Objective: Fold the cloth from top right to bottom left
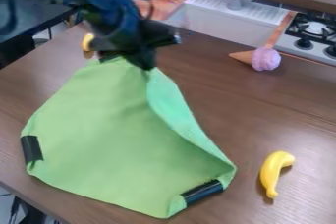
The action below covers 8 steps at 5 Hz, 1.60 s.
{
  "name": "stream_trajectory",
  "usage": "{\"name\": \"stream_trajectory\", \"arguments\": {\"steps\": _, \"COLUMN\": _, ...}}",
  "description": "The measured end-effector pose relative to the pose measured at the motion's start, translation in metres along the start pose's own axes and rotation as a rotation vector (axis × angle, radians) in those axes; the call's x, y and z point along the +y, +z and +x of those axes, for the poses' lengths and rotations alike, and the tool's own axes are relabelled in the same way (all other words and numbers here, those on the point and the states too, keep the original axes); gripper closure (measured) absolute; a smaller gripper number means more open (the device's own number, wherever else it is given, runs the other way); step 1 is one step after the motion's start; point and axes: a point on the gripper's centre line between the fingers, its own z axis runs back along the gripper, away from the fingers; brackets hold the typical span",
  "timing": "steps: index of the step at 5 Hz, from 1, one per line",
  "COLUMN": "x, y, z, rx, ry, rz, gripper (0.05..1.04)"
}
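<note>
The black gripper (pixel 146 65) hangs over the upper middle of the table, shut on the upper right part of the green cloth (pixel 111 134). From that raised point the cloth's right side curls over, showing a paler green strip down to the lower right corner. Dark patches mark the left corner and the lower right corner, both low by the table. Another dark patch at the top is partly hidden behind the gripper.
A yellow banana (pixel 274 171) lies right of the cloth on the brown table (pixel 230 105). A toy ice cream cone (pixel 265 59) is at the upper right, near the sink (pixel 226 16) and stove (pixel 315 29). Something yellow (pixel 87 42) sits behind the gripper's left side.
</note>
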Motion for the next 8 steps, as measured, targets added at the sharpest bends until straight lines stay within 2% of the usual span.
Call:
{"name": "stream_trajectory", "arguments": {"steps": 2, "x": 0.035, "y": 0.025, "z": -0.005, "rx": -0.013, "ry": -0.004, "rz": -0.004, "gripper": 1.034}}
{"name": "stream_trajectory", "arguments": {"steps": 4, "x": 0.05, "y": 0.048, "z": -0.013, "rx": -0.016, "ry": -0.025, "rz": 0.002, "gripper": 1.034}}
{"name": "stream_trajectory", "arguments": {"steps": 6, "x": 0.07, "y": 0.062, "z": -0.021, "rx": -0.022, "ry": -0.044, "rz": 0.047, "gripper": 1.034}}
{"name": "stream_trajectory", "arguments": {"steps": 7, "x": 0.085, "y": 0.064, "z": -0.03, "rx": 0.036, "ry": -0.067, "rz": 0.158, "gripper": 1.034}}
{"name": "stream_trajectory", "arguments": {"steps": 8, "x": 0.094, "y": 0.063, "z": -0.042, "rx": 0.151, "ry": -0.098, "rz": 0.243, "gripper": 1.025}}
